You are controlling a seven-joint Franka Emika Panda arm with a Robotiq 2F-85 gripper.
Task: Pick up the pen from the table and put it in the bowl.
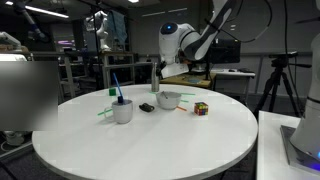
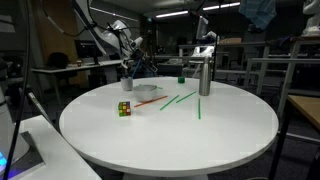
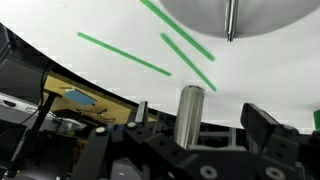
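Observation:
The white bowl (image 1: 168, 100) stands on the round white table (image 1: 150, 140) and also shows in an exterior view (image 2: 147, 92). In the wrist view the bowl (image 3: 200, 12) is at the top edge, and a thin silver pen (image 3: 230, 20) shows inside its outline. My gripper (image 3: 198, 118) is open and empty, with its fingers wide apart. In both exterior views it (image 1: 160, 72) hangs above and just behind the bowl (image 2: 133, 68).
A white cup (image 1: 122, 110) holding a blue pen stands beside the bowl, with a small black object (image 1: 146, 107) between them. A colour cube (image 1: 201, 108) (image 2: 124, 109), green sticks (image 2: 175, 100) (image 3: 125, 55) and a metal cylinder (image 2: 204, 75) (image 3: 190, 112) are also on the table.

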